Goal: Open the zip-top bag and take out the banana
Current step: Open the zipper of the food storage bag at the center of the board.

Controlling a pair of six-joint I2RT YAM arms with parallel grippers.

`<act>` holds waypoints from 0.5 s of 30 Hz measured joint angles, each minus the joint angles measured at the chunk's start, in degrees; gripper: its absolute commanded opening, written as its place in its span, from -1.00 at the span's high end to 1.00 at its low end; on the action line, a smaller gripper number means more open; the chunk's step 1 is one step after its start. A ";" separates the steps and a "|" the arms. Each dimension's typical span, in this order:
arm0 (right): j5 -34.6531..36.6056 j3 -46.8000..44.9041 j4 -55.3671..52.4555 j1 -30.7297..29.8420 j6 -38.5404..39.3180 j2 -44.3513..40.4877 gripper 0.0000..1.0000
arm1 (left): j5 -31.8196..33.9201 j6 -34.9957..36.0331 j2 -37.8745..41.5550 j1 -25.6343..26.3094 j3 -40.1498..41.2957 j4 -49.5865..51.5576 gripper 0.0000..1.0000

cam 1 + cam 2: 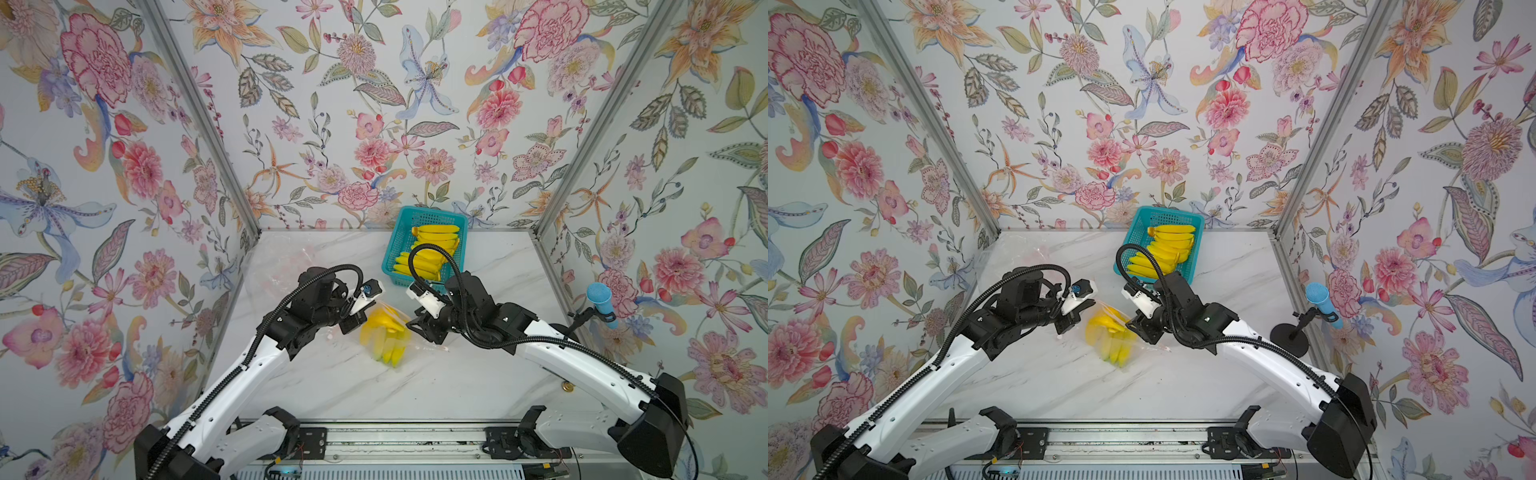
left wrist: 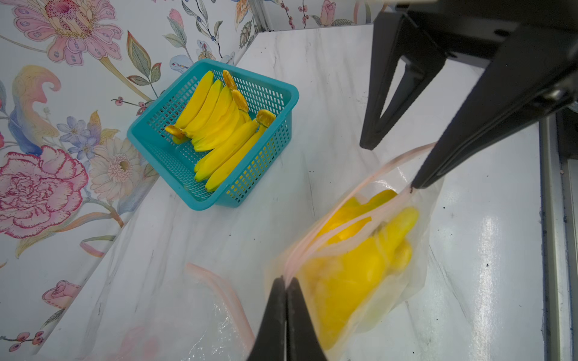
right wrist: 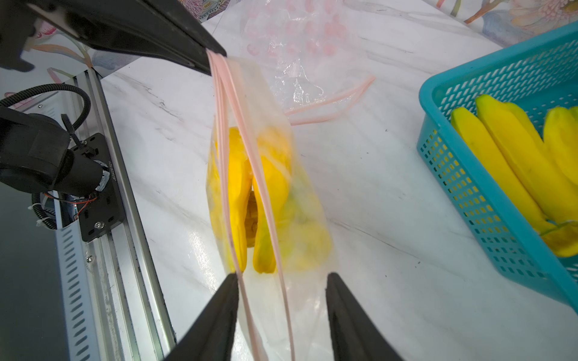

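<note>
The clear zip-top bag [image 1: 409,332] [image 3: 303,200] hangs in mid-table with its pink zip strips pulled taut. Inside it is the yellow banana [image 1: 384,334] [image 1: 1111,336] [image 2: 359,265] [image 3: 234,187], a small bunch. My left gripper [image 1: 358,323] [image 2: 286,279] is shut on one end of the zip edge, and it also shows in the right wrist view [image 3: 215,59]. My right gripper [image 1: 417,324] [image 3: 283,276] is open at the opposite end. The two pink strips run between its jaws, one strip against a finger. The mouth gapes a little between the strips.
A teal basket [image 1: 394,245] [image 2: 294,93] with several bananas stands at the back, right of centre. An empty clear bag [image 1: 282,257] [image 3: 294,40] lies at the back left. A blue microphone [image 1: 599,301] on a stand sits by the right wall. The metal rail [image 3: 103,193] runs along the front.
</note>
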State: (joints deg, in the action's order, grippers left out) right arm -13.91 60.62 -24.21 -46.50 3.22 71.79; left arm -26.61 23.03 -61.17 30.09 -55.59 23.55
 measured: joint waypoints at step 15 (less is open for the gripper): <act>-1.75 0.90 2.62 0.52 -1.62 0.13 0.01 | 0.00 0.17 -0.02 0.00 0.00 0.07 1.00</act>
State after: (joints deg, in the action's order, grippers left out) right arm -15.66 61.52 -21.58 -45.98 1.61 71.92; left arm -26.61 23.20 -61.19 30.09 -55.59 23.62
